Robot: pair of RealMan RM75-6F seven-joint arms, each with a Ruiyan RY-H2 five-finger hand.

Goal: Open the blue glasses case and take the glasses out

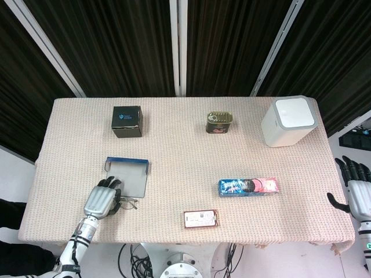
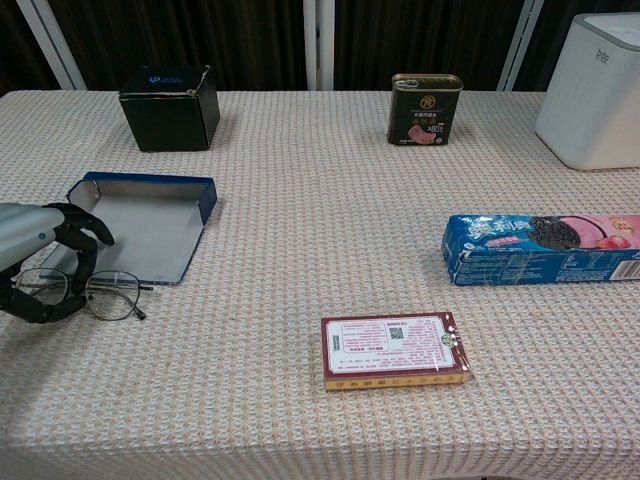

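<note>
Table (image 2: 300,250) near-left edge: left robot hand (image 2: 35,270) grips glasses (image 2: 100,296).

open blue glasses case at left, cookie pack (image 1: 248,186) and flat box (image 1: 201,219) front right, black box (image 1: 127,121) rear left
</note>
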